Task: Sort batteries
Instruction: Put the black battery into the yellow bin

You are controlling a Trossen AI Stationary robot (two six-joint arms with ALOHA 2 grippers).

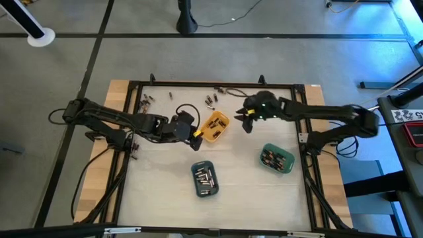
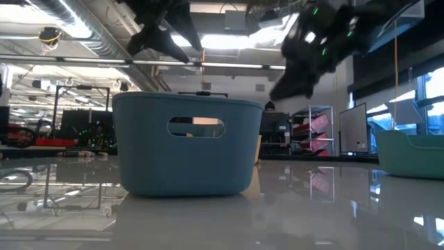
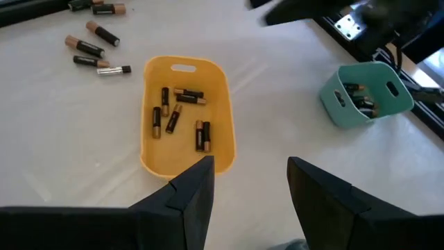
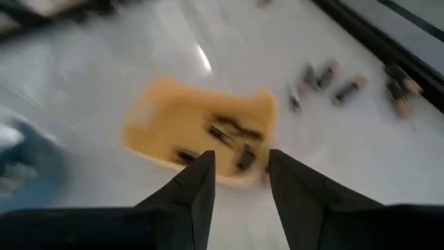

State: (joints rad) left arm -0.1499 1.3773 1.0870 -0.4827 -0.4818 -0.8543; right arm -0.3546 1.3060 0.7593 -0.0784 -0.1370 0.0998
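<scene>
While both arms hang over the back half of the table, you have three small oblong plastic trays to read. Your orange tray [image 1: 215, 127] sits between the grippers and holds about seven dark, copper-ended cylindrical batteries [image 3: 177, 117], most lying roughly along the tray's long axis, one or two across it. Your slate-blue tray [image 1: 205, 179], nearer the front edge, carries a cluster of silvery cells [image 1: 206, 177]. Your green tray [image 1: 277, 158], toward the right, holds several more [image 1: 276, 158].

Loose batteries [image 1: 146, 101] lie scattered flat along the back edge just inside the black frame [image 1: 218, 84], pointing every which way. Bare white tabletop [image 1: 165, 185] stretches across the front left.

Your left gripper [image 1: 196, 135] hovers just beside the orange tray's near-left corner, fingers [image 3: 194, 191] parted with nothing between them. Your right gripper [image 1: 247, 121] hangs just right of that tray, fingers [image 4: 198, 187] likewise apart and holding nothing.
</scene>
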